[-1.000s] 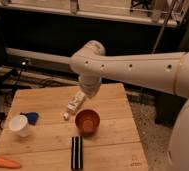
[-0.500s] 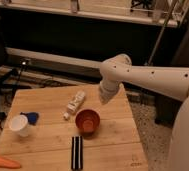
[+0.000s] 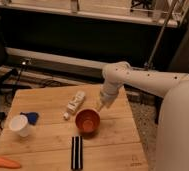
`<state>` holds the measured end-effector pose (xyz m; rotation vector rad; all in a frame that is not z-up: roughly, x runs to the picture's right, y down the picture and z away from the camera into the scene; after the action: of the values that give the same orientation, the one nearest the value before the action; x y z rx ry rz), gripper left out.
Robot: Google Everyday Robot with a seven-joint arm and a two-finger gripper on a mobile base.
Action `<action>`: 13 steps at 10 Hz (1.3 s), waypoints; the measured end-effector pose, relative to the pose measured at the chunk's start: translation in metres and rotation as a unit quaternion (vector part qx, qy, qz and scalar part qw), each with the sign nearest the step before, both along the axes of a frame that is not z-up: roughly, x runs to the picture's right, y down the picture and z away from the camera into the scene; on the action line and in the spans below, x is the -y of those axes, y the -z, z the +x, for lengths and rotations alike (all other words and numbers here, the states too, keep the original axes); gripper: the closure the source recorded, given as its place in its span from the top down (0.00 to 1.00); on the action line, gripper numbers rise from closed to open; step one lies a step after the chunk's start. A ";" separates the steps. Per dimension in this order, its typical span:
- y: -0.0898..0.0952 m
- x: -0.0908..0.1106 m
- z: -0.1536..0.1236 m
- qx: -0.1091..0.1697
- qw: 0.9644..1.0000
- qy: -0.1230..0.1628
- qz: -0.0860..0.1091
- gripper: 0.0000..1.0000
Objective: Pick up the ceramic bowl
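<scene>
One gripper [image 3: 99, 106] just beside the ceramic bowl [image 3: 87, 121]

Bent white arm angles down, pincer [image 3: 100, 106] low at centre.

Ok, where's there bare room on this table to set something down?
Free: back-left corner behind the white cup and white tube; front-right, between black bar and table edge. Crowded mid-table, where the gripper hangs by the ceramic bowl's right rim.
</scene>
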<state>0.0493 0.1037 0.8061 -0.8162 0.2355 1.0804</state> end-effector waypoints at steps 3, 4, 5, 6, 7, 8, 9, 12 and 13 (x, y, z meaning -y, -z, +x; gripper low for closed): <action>-0.013 -0.011 -0.011 0.016 0.999 0.014 -0.025 0.80; -0.016 -0.015 -0.013 0.019 0.999 0.018 -0.029 0.80; -0.019 -0.020 -0.017 0.024 0.999 0.024 -0.036 0.80; -0.022 -0.025 -0.022 0.028 0.998 0.031 -0.042 0.79; -0.026 -0.033 -0.029 0.034 0.997 0.041 -0.048 0.72; -0.028 -0.039 -0.033 0.037 0.997 0.048 -0.053 0.64; -0.030 -0.048 -0.038 0.041 0.996 0.060 -0.061 0.52; -0.034 -0.055 -0.062 0.058 0.990 0.110 -0.063 0.22; -0.032 -0.047 -0.071 0.068 0.989 0.119 -0.050 0.12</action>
<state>-0.0212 0.1507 0.8377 -0.9230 0.2672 0.7903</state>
